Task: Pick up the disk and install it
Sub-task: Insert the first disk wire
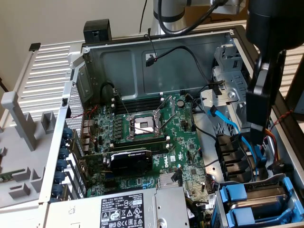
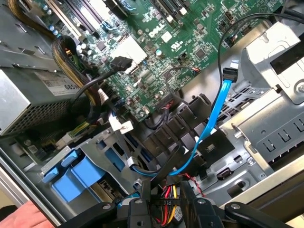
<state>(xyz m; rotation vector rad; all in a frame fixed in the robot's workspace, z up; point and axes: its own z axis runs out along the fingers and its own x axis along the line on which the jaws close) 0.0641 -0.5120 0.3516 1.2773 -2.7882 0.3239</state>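
My gripper (image 2: 164, 192) hangs over the case's drive corner, its black fingers (image 2: 142, 199) standing apart. A black power connector and its red, yellow and black wires show in the gap, and nothing is held between the fingers. In the exterior view the gripper (image 1: 257, 142) comes down on the dark arm at the exterior view's right, above the drive cage. Bright blue carrier fronts (image 1: 237, 202) sit in that cage (image 2: 76, 175). The disk's grey body is hidden inside the cage.
A blue data cable (image 2: 216, 116) and black cables cross the space under the gripper. The motherboard (image 1: 142, 137) fills the case floor, with the silver power supply (image 1: 128, 211) in front. A person's reddish-pink clothing shows past the case edge near the blue carriers.
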